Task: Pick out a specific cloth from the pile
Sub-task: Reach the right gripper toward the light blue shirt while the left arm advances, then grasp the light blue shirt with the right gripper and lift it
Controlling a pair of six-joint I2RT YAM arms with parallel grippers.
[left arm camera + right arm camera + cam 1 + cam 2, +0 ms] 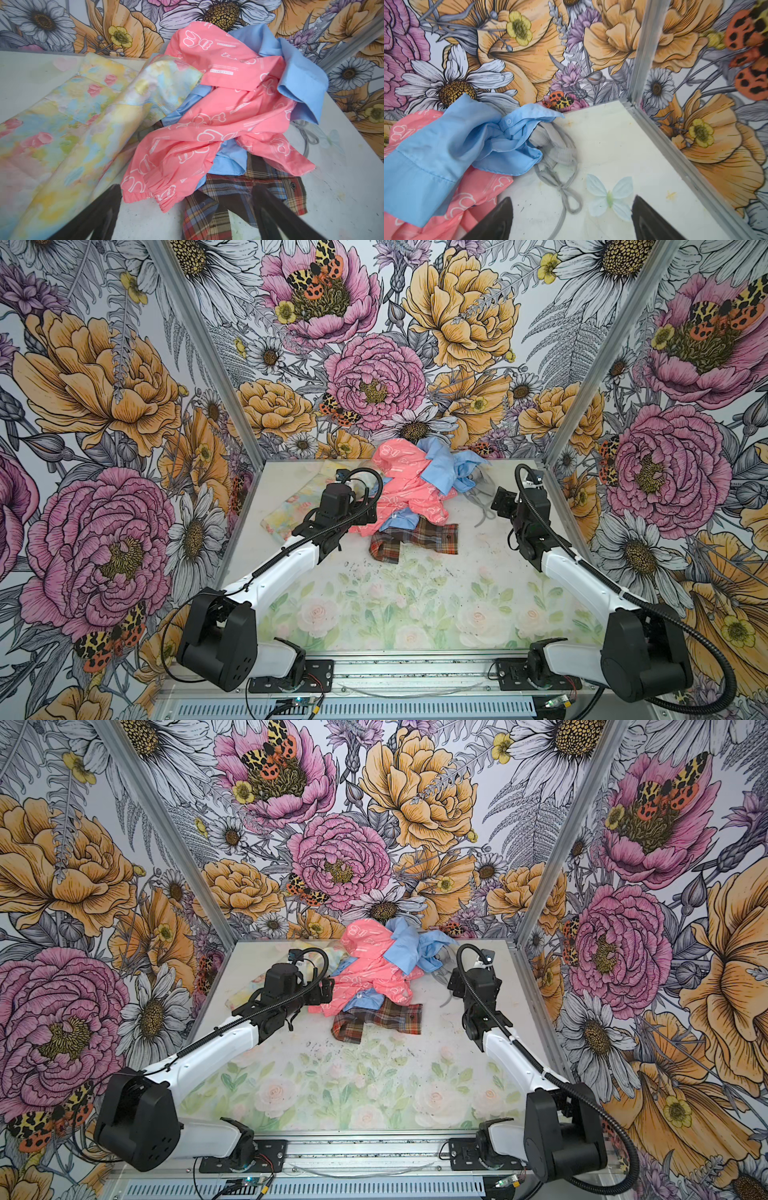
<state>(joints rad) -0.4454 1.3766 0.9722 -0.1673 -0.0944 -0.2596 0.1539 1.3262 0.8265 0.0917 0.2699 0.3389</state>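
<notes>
Right now your left claw (187,188) stands wide open and empty, facing the pile (409,497) at the back of the worktop (415,597). Your right claw (572,199) is spread wide too, gripping nothing; the strings of the grey cloth (556,145) show between its fingers. The cloth (442,472), plain sky-blue, drapes over the coral-pink cloth (395,489) on the pile's right side. Another blue fold peeks out just above the plaid cloth (415,537).
</notes>
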